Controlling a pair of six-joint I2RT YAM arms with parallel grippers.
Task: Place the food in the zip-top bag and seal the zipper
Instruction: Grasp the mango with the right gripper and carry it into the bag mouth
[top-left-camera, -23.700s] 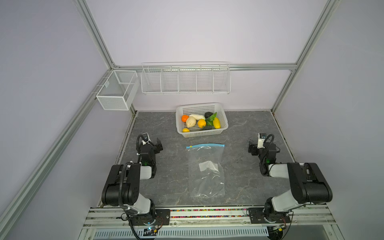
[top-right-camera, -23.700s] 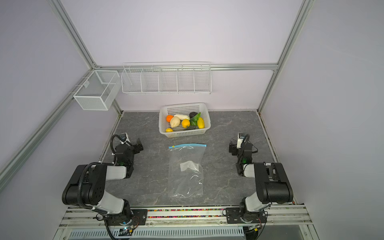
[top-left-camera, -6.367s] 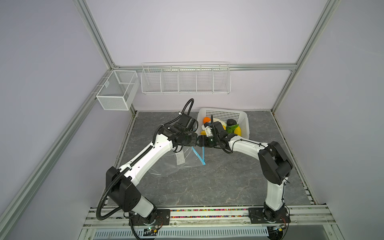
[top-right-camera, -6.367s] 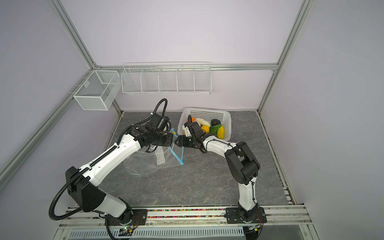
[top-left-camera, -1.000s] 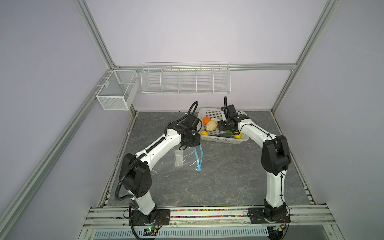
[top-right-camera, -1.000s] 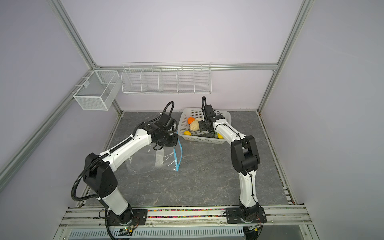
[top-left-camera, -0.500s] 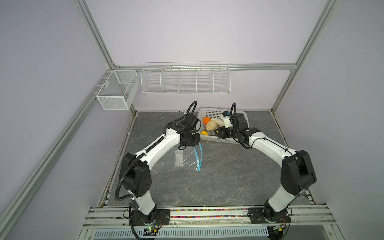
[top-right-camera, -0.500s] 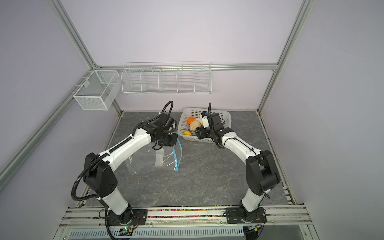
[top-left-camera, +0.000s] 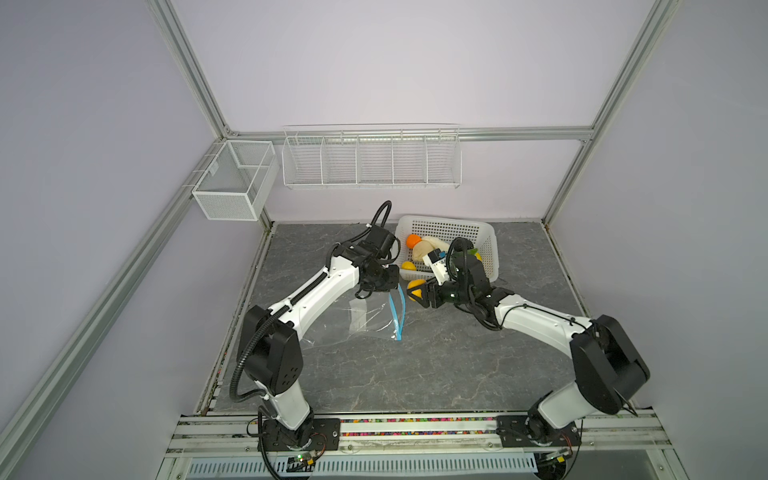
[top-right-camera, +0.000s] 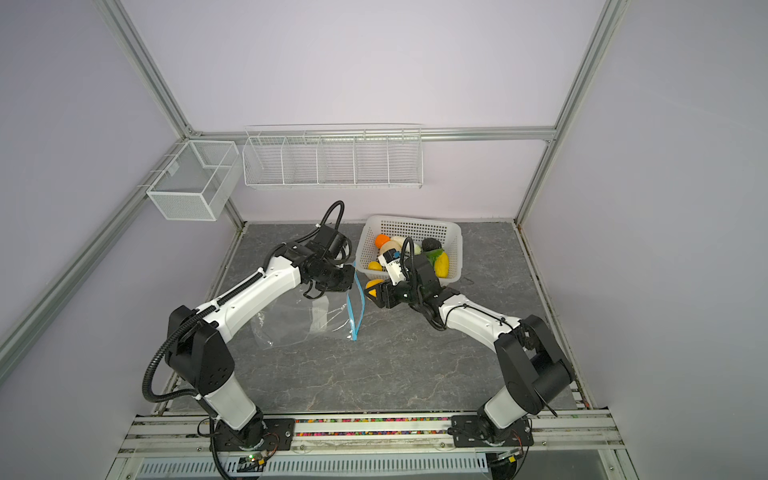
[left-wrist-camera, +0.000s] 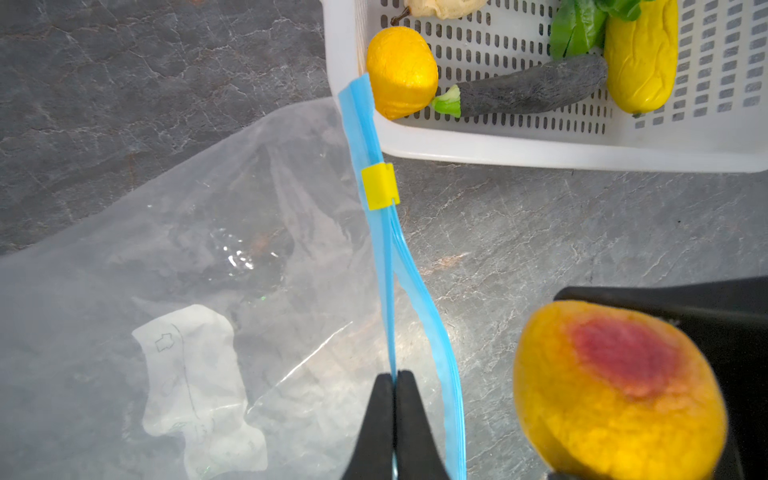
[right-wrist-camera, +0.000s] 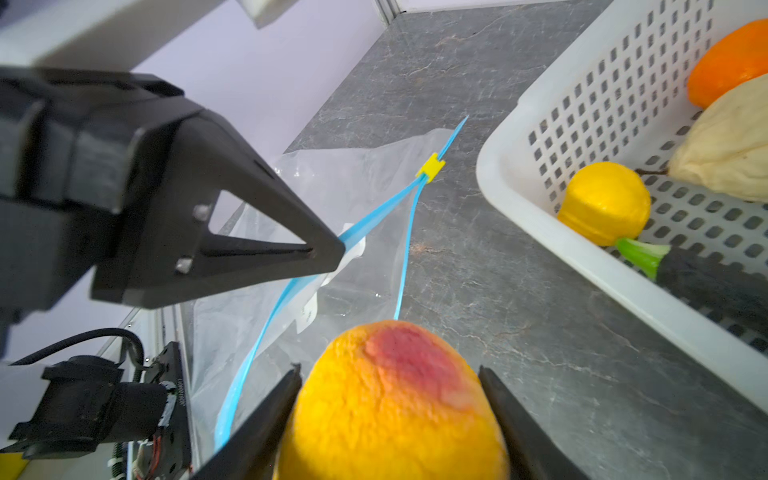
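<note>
Left gripper (left-wrist-camera: 395, 376) is pinched tight on one lip of the light-blue zipper (left-wrist-camera: 365, 137), holding that edge of the clear zip-top bag (left-wrist-camera: 166, 249) up off the grey table (left-wrist-camera: 582, 232); the other lip bows away, so the mouth gapes. Right gripper (right-wrist-camera: 389, 370) is clamped on an orange-yellow toy fruit (right-wrist-camera: 395, 415) with a red blush, just beside the opening. A lemon (left-wrist-camera: 401, 70), a dark eggplant (left-wrist-camera: 536, 89) and a yellow corn-like piece (left-wrist-camera: 640, 54) lie in the white basket (left-wrist-camera: 540, 151) near the bag.
</note>
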